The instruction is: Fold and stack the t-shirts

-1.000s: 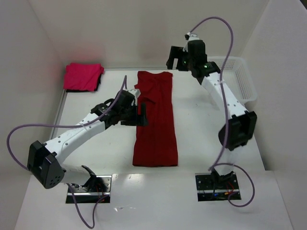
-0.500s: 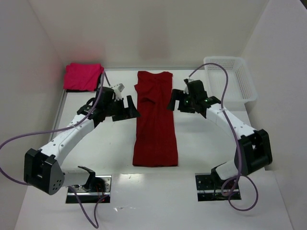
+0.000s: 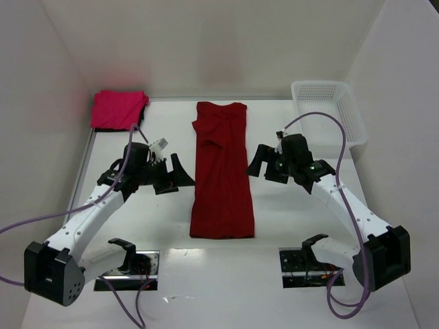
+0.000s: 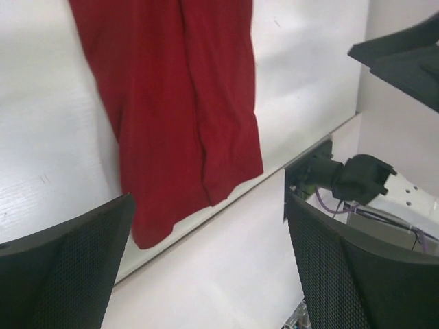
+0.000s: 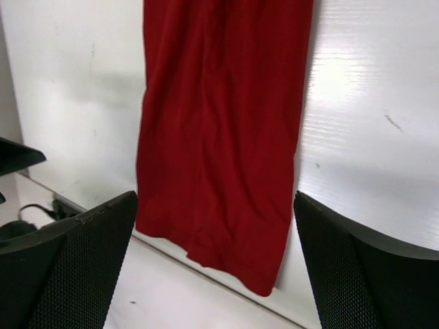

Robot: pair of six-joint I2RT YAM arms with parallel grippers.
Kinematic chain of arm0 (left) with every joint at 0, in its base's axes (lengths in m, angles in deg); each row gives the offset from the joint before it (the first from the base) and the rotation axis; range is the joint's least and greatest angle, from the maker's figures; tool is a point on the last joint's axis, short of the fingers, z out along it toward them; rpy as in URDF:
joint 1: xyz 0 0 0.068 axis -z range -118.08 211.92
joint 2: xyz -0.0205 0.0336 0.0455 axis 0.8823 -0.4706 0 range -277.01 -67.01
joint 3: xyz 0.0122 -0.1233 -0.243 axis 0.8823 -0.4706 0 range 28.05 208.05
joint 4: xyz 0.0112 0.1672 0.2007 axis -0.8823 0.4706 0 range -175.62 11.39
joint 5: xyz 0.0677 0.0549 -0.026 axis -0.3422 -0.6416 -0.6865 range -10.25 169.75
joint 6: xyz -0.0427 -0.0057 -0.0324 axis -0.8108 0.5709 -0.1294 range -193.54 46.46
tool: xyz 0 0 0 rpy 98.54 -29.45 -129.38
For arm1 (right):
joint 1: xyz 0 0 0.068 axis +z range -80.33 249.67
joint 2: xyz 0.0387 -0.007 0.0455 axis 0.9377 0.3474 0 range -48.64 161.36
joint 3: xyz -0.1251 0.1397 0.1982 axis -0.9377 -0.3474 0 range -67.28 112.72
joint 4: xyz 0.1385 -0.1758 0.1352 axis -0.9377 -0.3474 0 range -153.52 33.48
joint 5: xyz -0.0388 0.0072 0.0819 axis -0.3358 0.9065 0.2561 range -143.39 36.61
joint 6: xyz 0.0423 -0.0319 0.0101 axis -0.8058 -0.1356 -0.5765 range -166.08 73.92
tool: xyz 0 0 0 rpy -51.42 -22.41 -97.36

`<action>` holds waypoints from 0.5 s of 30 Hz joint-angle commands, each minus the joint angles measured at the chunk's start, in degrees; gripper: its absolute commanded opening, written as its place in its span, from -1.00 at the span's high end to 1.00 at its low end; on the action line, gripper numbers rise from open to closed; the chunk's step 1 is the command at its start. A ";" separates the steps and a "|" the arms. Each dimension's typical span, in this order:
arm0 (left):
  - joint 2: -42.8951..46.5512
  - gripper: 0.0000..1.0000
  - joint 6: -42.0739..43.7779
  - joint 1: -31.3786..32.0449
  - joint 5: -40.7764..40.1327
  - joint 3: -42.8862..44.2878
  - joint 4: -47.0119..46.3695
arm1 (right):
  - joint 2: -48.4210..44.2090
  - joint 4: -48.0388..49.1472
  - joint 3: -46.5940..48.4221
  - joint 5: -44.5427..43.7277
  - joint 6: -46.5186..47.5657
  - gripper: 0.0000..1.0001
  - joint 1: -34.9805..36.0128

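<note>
While the dark red t-shirt [image 3: 221,171] lies flat as a long strip, folded lengthwise, down the middle of the white table [image 3: 295,212], it is flanked by the left gripper [image 3: 177,177] near its left edge and the right gripper [image 3: 258,162] near its right edge. Both grippers are seen with jaws spread wide and nothing held. The magenta-pink t-shirt [image 3: 119,109] is seen folded in the far left corner, well apart from the red one, and a white mesh basket [image 3: 343,116] is set at the far right.
</note>
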 commanded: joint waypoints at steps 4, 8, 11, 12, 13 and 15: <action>6.25 -0.98 -4.77 -0.01 3.94 -0.43 1.61 | -2.09 -0.16 0.46 2.89 -4.94 -1.00 0.74; 8.10 -0.98 -5.91 -0.01 2.72 -1.04 3.02 | -2.09 -4.63 -0.87 -1.42 -4.95 -1.00 1.79; 8.10 -0.98 -5.91 -0.01 0.96 -3.41 3.63 | -4.09 -6.14 -0.87 -2.04 -6.35 -1.00 2.32; 6.71 -0.98 -5.91 -0.01 0.96 -3.42 4.16 | -4.63 -6.14 -2.26 -1.35 -9.31 -1.00 2.84; 6.00 -0.98 -5.22 0.77 -1.91 -3.42 5.21 | -4.63 -6.14 -2.89 -0.47 -10.82 -1.00 2.85; 4.16 -0.98 -4.59 2.26 -3.78 -2.37 6.71 | -4.63 -5.43 -4.99 2.52 -14.16 -0.97 3.72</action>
